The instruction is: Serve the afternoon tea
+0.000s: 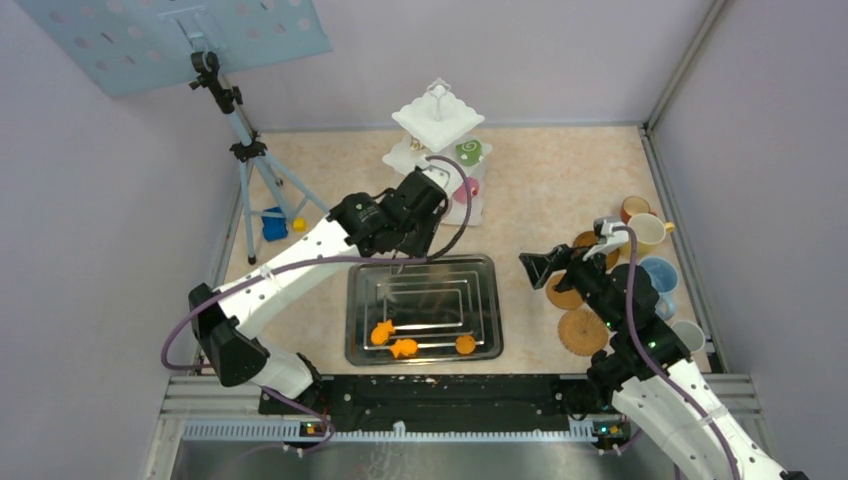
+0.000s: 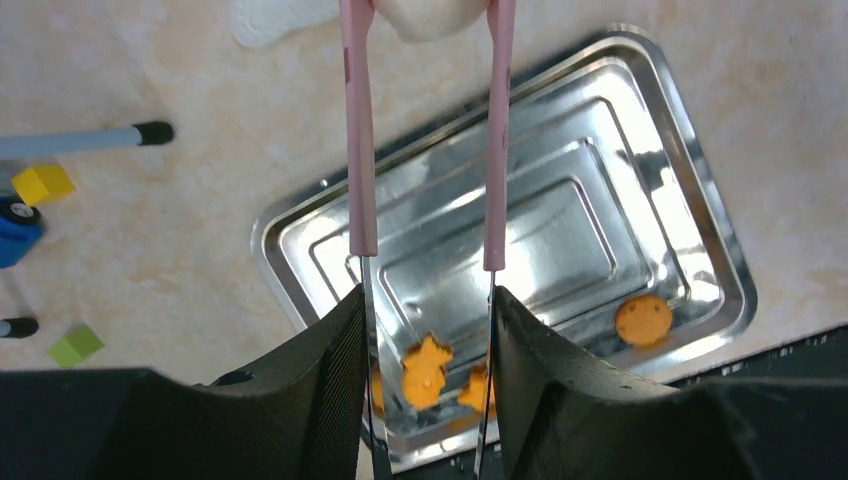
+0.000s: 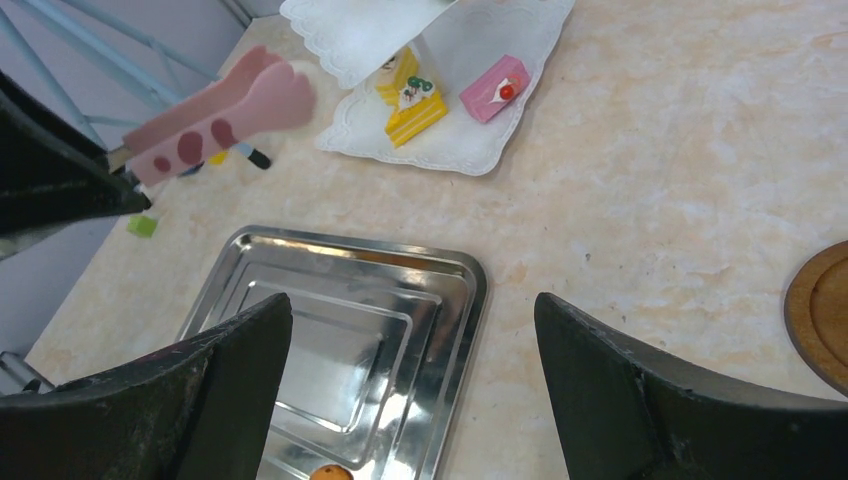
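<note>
My left gripper (image 1: 428, 190) (image 2: 428, 300) is shut on the pink tongs (image 2: 357, 150), which reach out to a cream pastry (image 2: 430, 15) between their tips beside the white three-tier stand (image 1: 437, 118). The tong tips (image 3: 265, 98) hover left of the stand's bottom tier (image 3: 440, 160). A green swirl pastry (image 1: 468, 152) sits on the middle tier. A yellow pastry (image 3: 415, 105) and a pink pastry (image 3: 493, 88) lie on the bottom tier. Three orange pastries (image 1: 403, 348) (image 2: 425, 370) lie in the steel tray (image 1: 485, 300). My right gripper (image 1: 538, 268) (image 3: 412, 310) is open and empty over the table to the right of the tray.
Brown (image 1: 634, 208), yellow (image 1: 648, 232), blue (image 1: 660, 275) and grey (image 1: 688, 335) mugs stand along the right wall, with round coasters (image 1: 583, 330) beside them. A tripod (image 1: 250, 150) with blue and yellow toys (image 1: 275, 222) stands at the left. A green block (image 2: 75, 345) lies near it.
</note>
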`<state>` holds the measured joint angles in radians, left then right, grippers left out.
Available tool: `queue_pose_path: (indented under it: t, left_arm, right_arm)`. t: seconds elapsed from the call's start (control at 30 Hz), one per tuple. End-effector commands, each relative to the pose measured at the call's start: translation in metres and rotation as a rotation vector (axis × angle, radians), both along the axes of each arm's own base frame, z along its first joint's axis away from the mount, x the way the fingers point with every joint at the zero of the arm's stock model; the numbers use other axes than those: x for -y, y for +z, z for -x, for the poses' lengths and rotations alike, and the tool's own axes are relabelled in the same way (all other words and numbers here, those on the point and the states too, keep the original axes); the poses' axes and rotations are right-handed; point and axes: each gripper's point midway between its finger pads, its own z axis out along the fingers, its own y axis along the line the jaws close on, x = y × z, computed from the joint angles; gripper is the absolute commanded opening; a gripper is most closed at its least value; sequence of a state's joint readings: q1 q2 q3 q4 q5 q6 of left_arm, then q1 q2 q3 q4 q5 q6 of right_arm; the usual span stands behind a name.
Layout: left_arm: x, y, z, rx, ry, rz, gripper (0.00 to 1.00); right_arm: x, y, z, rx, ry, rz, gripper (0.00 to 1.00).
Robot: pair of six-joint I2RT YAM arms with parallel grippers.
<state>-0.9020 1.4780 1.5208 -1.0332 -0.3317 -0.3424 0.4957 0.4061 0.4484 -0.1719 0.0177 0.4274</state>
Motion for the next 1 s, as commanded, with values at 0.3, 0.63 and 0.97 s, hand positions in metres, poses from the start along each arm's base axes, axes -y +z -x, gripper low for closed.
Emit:
queue_pose_path:
  t: [0.3,0.63,0.97]
  left_arm:
    - [-0.006,0.047,-0.095,0.269,0.1,0.247,0.4]
    - [0.013,0.033,-0.118,0.259,0.095,0.247,0.41]
    - [0.029,0.017,-0.13,0.218,0.079,0.24,0.44]
  right_arm:
    - [0.013,0.042,0.003,0.074,-0.049,0.0,0.99]
    - [0.018,0.044,0.003,0.078,-0.067,0.02,0.99]
    - [0.021,0.044,0.004,0.08,-0.082,0.026,0.98]
